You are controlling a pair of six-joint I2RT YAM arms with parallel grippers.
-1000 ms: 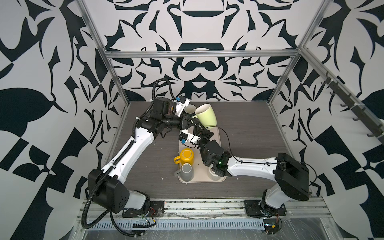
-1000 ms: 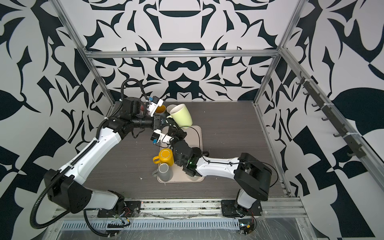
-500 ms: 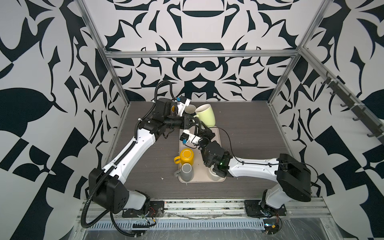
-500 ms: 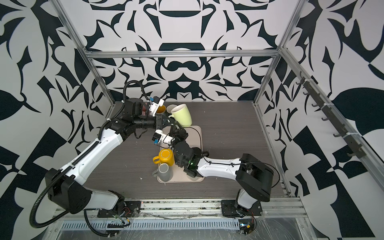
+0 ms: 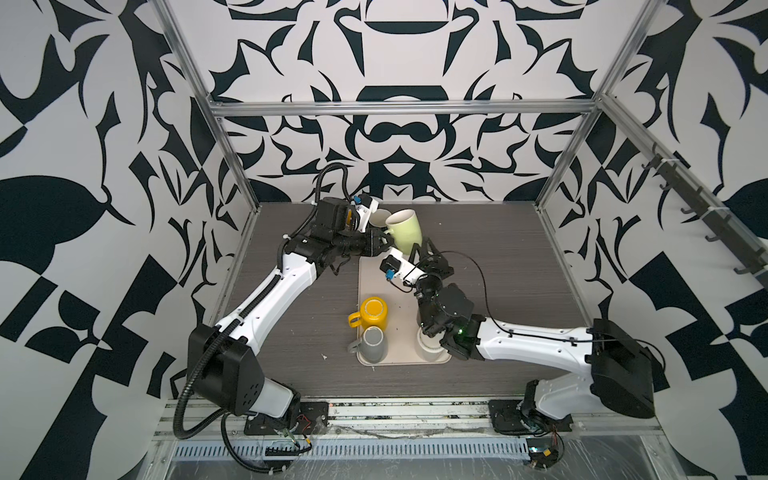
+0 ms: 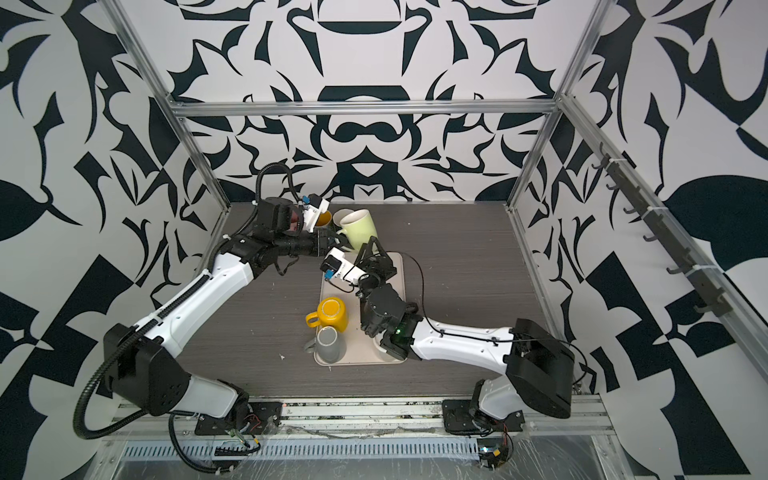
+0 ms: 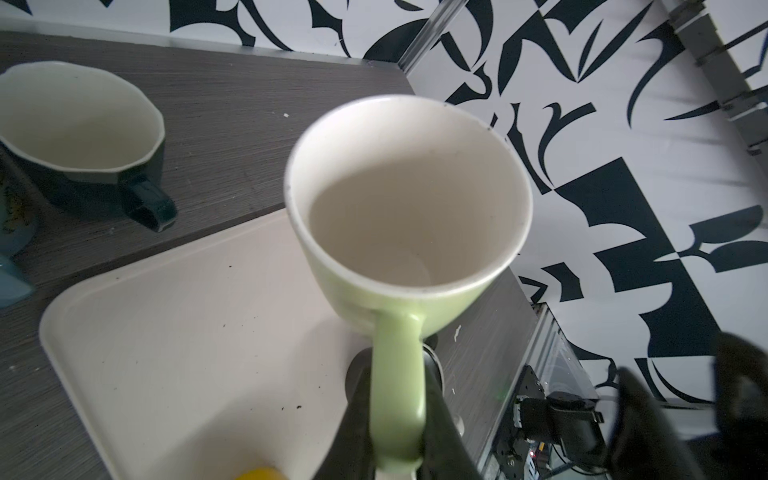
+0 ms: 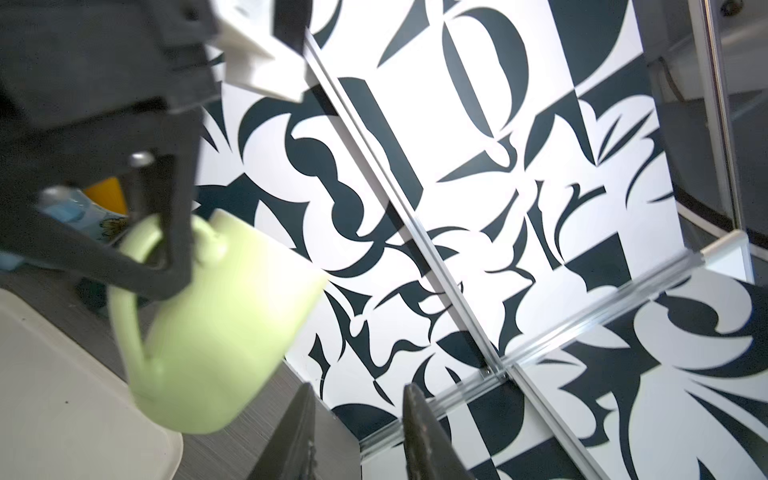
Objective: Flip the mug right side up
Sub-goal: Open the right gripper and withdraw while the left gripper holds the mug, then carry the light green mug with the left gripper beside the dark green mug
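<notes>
The light green mug (image 5: 405,230) (image 6: 359,228) hangs above the far end of the beige tray (image 5: 370,274) (image 6: 328,291), mouth up and tilted. My left gripper (image 5: 384,245) (image 6: 338,245) (image 7: 397,386) is shut on its handle. In the left wrist view the mug (image 7: 407,208) shows its empty cream inside. My right gripper (image 5: 423,248) (image 6: 372,247) (image 8: 357,407) is open just beside and below the mug's base, with nothing between its fingers. In the right wrist view the mug (image 8: 216,324) is off to one side of the jaws, above the tray (image 8: 62,395).
A yellow mug (image 5: 373,312) and a grey mug (image 5: 372,343) stand on the tray's near half. A white mug (image 5: 430,347) sits under my right arm. A dark mug with a cream inside (image 5: 377,216) (image 7: 79,124) stands on the table behind the tray (image 7: 187,332).
My right gripper has opened and let go of the green mug. The mug stays in the left gripper and has come a little more upright.
</notes>
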